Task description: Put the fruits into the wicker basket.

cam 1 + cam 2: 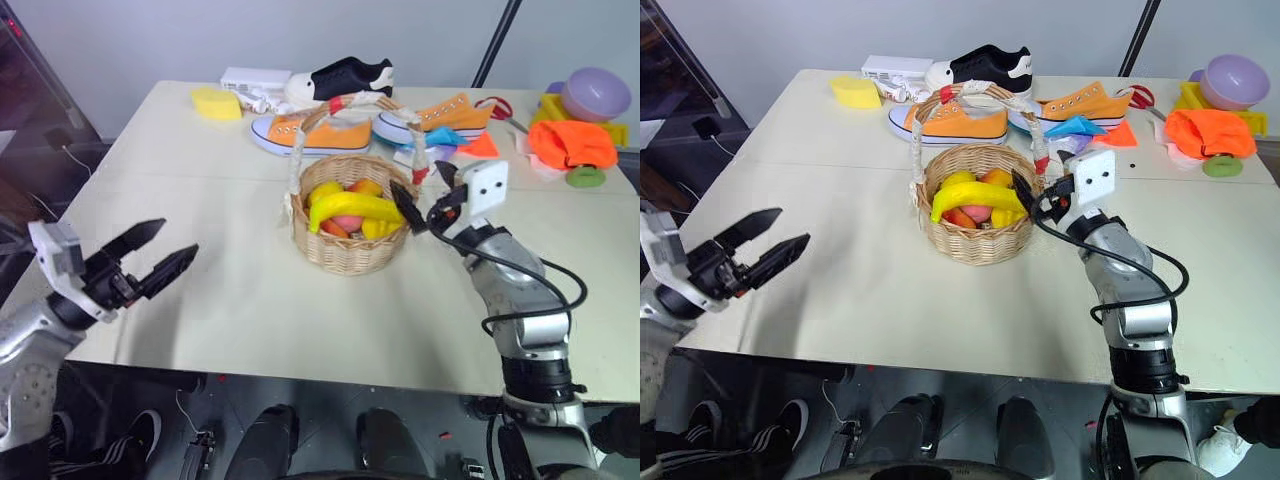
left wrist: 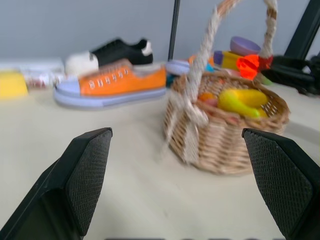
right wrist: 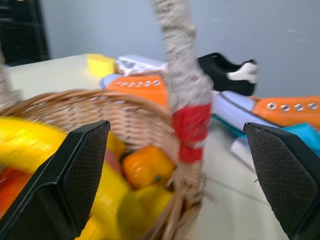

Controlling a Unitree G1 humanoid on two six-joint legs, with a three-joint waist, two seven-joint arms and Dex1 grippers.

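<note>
1. Left pincer [image 1: 148,259]: fingers apart, empty, over the near left part of the table [image 1: 250,300], well apart from the basket.
2. Right pincer [image 1: 1038,196]: fingers apart, empty, straddling the handle post at the basket's right rim.
3. Basket [image 1: 345,250]: mid-table; banana [image 1: 355,208], peach [image 1: 347,222], small fruits inside.
4. Judgement: loading looks complete; withdraw the right pincer without snagging the handle.

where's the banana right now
The banana lies on top of the other fruits inside the wicker basket, mid-table in the head views, just left of the open right gripper and in front of the orange sneakers.
</note>
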